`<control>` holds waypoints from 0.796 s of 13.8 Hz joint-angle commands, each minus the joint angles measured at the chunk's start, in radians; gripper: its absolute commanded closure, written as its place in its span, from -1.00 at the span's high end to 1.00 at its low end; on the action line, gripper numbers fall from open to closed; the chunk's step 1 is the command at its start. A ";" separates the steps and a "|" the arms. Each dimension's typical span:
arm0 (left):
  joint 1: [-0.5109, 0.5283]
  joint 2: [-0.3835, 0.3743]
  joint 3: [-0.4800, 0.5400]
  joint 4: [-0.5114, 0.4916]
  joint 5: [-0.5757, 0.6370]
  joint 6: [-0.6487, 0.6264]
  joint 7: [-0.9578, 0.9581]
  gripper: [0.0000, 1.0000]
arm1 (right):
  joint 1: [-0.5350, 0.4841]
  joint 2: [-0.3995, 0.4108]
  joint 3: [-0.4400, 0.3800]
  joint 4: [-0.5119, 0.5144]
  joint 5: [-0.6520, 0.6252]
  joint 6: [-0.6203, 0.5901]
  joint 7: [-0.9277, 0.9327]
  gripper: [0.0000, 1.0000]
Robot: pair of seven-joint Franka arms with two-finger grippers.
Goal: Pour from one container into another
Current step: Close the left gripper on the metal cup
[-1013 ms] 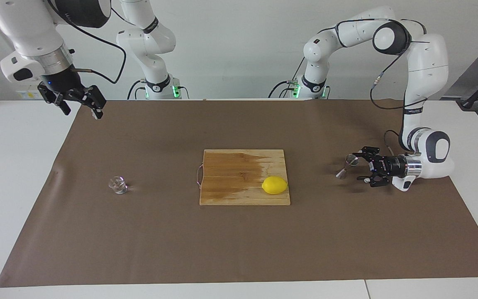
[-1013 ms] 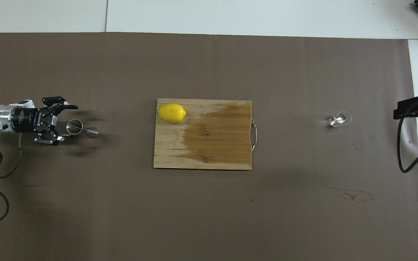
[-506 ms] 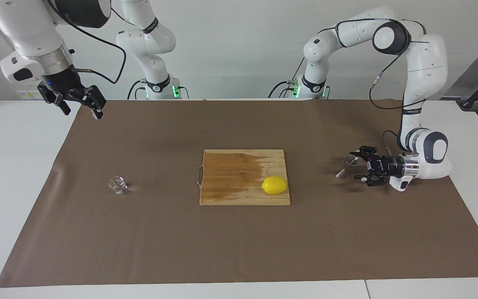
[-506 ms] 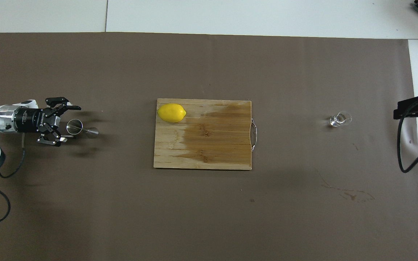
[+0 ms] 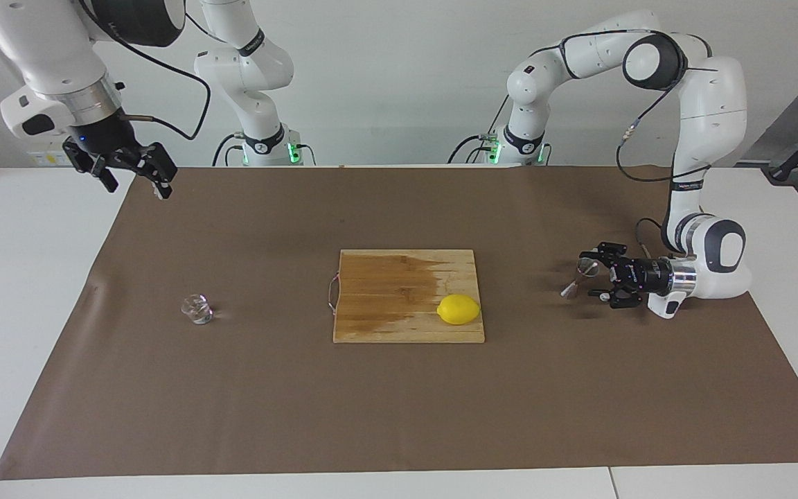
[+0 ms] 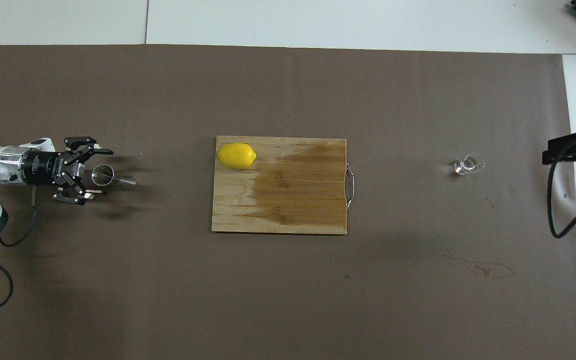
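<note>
Two arms are standing over the brown mat (image 5: 399, 409), and only one is down among the things. The left gripper (image 5: 601, 274) (image 6: 99, 171) is lying low and level at the left arm's end of the mat, its fingers spread wide and holding nothing. The steel jigger (image 5: 578, 276) (image 6: 113, 178) is standing on the mat, and its upper cup is sitting right in the mouth of those open jaws, one fingertip passing on each side of it; I cannot tell whether either one is touching the metal. The jigger's lower cone is poking out from the jaws toward the cutting board (image 5: 399, 305) (image 6: 288, 200).

The glass cup (image 5: 197, 309) (image 6: 468, 164) is resting upright on the mat toward the right arm's end, well apart from the board. The right gripper (image 5: 129, 177) (image 6: 570, 148) is hanging high over the mat's edge at the right arm's end, fingers apart and empty, waiting.

A lemon (image 5: 458, 309) (image 6: 237, 155) is lying on the board's corner nearest the jigger.
</note>
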 commanded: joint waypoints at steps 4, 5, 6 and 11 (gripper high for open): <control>0.033 0.009 -0.030 -0.007 0.027 0.001 0.013 1.00 | -0.013 -0.022 0.009 -0.022 0.026 -0.006 0.007 1.00; 0.036 0.010 -0.034 -0.007 0.029 0.001 0.013 1.00 | -0.013 -0.022 0.009 -0.024 0.026 -0.006 0.007 1.00; 0.038 0.013 -0.036 -0.007 0.029 0.001 0.013 1.00 | -0.013 -0.022 0.010 -0.022 0.026 -0.006 0.007 1.00; 0.049 0.015 -0.048 -0.010 0.029 0.001 0.001 1.00 | -0.013 -0.022 0.009 -0.024 0.026 -0.006 0.007 1.00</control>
